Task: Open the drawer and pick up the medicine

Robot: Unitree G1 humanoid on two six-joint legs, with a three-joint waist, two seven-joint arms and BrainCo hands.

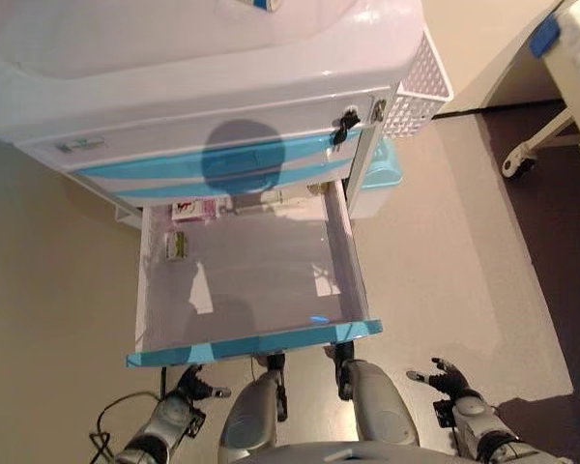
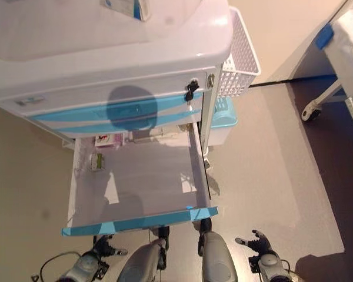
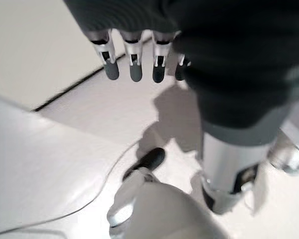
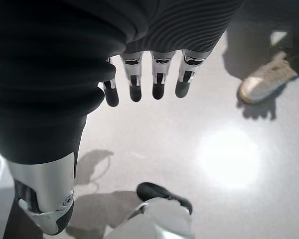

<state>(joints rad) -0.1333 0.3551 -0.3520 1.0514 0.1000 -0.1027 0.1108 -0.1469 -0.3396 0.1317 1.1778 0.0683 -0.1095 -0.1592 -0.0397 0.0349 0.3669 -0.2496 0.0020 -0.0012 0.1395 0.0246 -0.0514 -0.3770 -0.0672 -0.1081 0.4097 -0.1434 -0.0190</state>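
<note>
The drawer stands pulled out toward me, its blue front edge at 6 o'clock and most of its floor bare. The medicine lies at the back, around 11 o'clock in the drawer: a pink-and-white box up against the cabinet, with a smaller packet just in front of it by the left wall.

My left hand hangs low at 7 o'clock, below the drawer front, fingers straight and loose, holding nothing. My right hand sits at 5 o'clock, fingers spread, also empty.

I judge the opening done and the reach next. The left hand is the nearer one. To do it well I should lift it clear over the blue edge first, then travel along the left wall toward 11 o'clock, coming down on the box from above, since the cabinet front overhangs the back of the drawer and leaves little headroom there.

The bare floor gives ample room at the drawer's middle and right. A white basket hangs off the cabinet at 2 o'clock, well apart.
</note>
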